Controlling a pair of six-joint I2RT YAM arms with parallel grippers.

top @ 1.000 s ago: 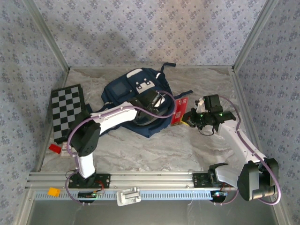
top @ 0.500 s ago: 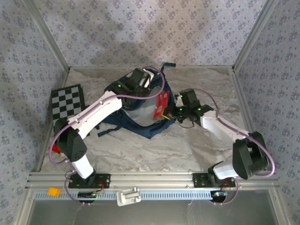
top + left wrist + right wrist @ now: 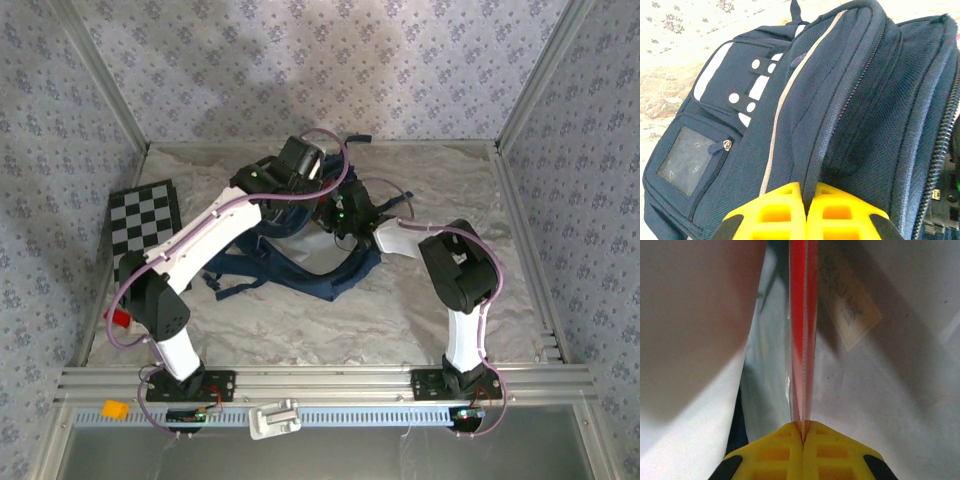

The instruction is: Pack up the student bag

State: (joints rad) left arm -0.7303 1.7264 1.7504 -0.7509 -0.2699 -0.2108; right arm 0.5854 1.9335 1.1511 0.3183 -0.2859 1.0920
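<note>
**Both hands closed at the mouth of the bag**

The table [image 3: 330,320] has a pale marbled top, and the student bag [image 3: 335,278] lies toward its back, near the middle, with its dark straps trailing to the left and front. From the left wrist the bag's front shows a white patch [image 3: 715,75] with round studs, a clear window pocket [image 3: 687,160] below it and a light stripe [image 3: 790,95] running along the pocket edge.

A black-and-white checkerboard [image 3: 145,235] lies flat on the table's left side, well apart from the bag.

Both arms reach in over the bag from either side and meet above its top.

The left hand [image 3: 806,195] is closed tight, its yellow fingers pinching a fold of the navy fabric just beside a zip line.

The right hand [image 3: 803,432] is also closed, gripping a flat red packet [image 3: 802,330] seen edge-on and standing straight out from the fingertips. Pale, soft surfaces surround the packet, and a small printed label [image 3: 850,315] sits to its right; this looks like the bag's lining, though the close view leaves that unsure.

A small red block [image 3: 117,318] rests at the table's left edge, and an orange block [image 3: 114,409] sits on the front rail.
</note>
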